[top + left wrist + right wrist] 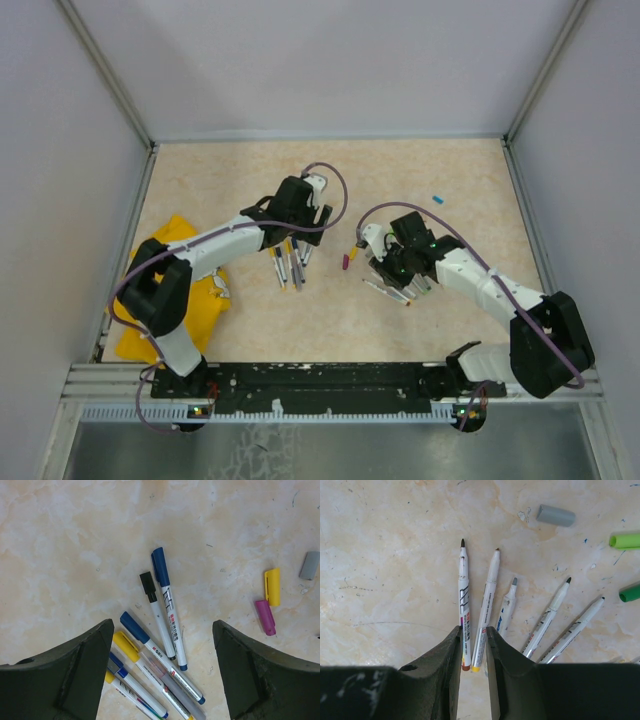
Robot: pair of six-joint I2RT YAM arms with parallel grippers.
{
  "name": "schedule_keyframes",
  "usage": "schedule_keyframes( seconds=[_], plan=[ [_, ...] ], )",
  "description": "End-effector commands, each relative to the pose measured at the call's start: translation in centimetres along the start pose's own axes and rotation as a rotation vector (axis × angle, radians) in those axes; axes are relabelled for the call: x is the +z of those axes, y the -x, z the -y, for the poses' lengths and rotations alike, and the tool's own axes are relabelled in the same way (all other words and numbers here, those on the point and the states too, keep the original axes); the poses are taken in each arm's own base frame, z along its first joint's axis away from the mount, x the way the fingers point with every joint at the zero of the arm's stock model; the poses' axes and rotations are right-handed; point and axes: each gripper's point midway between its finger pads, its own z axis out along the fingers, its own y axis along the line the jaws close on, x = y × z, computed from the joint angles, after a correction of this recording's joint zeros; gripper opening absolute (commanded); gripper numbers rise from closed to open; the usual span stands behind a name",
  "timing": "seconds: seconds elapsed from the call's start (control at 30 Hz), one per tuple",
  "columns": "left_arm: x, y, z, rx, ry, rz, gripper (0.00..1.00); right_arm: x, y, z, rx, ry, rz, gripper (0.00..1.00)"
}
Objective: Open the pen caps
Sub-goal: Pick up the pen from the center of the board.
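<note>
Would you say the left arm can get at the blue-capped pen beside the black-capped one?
Probably yes: the left gripper hangs open right over that blue-capped pen, and nothing lies on it.

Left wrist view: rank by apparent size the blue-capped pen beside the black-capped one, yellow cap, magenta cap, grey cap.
Blue-capped pen
yellow cap and magenta cap, too alike to rank
grey cap, smallest, possibly cropped

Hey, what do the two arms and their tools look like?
The left arm and right arm are white links with black joints, each trailing a thin purplish cable. The left tool and right tool have two dark, wedge-shaped fingers each.
</note>
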Motion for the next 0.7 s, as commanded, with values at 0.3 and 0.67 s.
schedule_keyframes(
  seconds=[0.3,0.67],
  plan=[
    [0.42,0.63,0.16,0.016,-0.012,-0.018,0.83,-1.18,2.02,1.33,-0.018,-0.046,0.061,0.26],
    [0.58,0.57,0.3,0.02,-0.018,-0.026,0.81,-1.14,2.0,1.32,-0.018,-0.045,0.059,0.25]
  ],
)
